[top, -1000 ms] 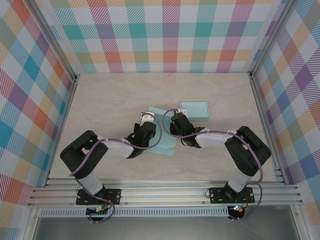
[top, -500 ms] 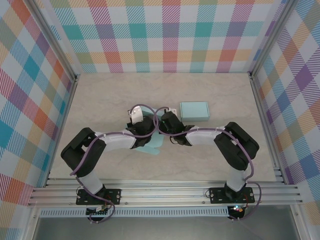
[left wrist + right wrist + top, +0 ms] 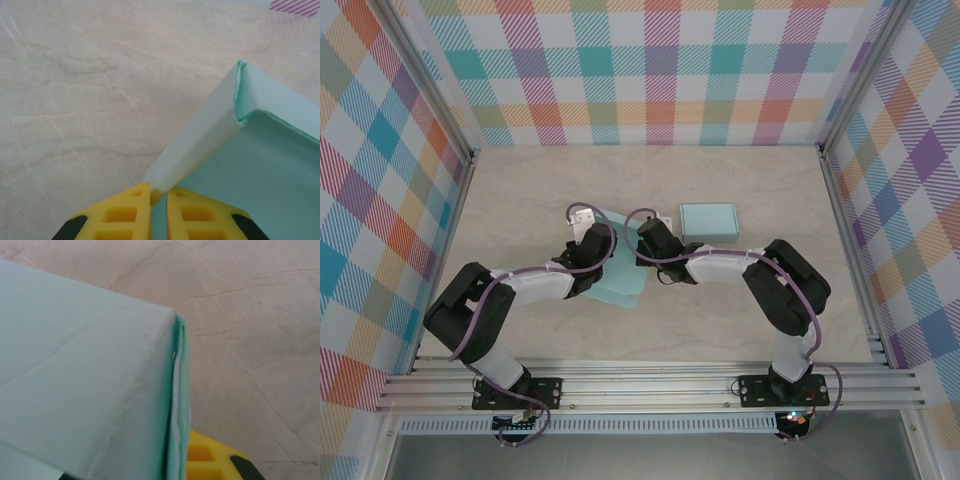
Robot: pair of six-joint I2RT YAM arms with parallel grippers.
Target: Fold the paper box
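Mint box (image 3: 620, 288) lies on the worktop (image 3: 520, 190), seen from above, between the left pincer (image 3: 587, 247) and the right pincer (image 3: 651, 245), which meet its opposite sides. A second box (image 3: 708, 220) sits just beyond the right one.

At the left wrist, the fingers (image 3: 131, 210) are slightly apart at the end of a raised wall, with the box floor to their right.

At the right wrist, one finger (image 3: 207, 460) lies against a wall's edge, and the pincer seems pressed together on it.

The step is probably wall-forming. Both should keep the creases square and move away only once the corner stands.
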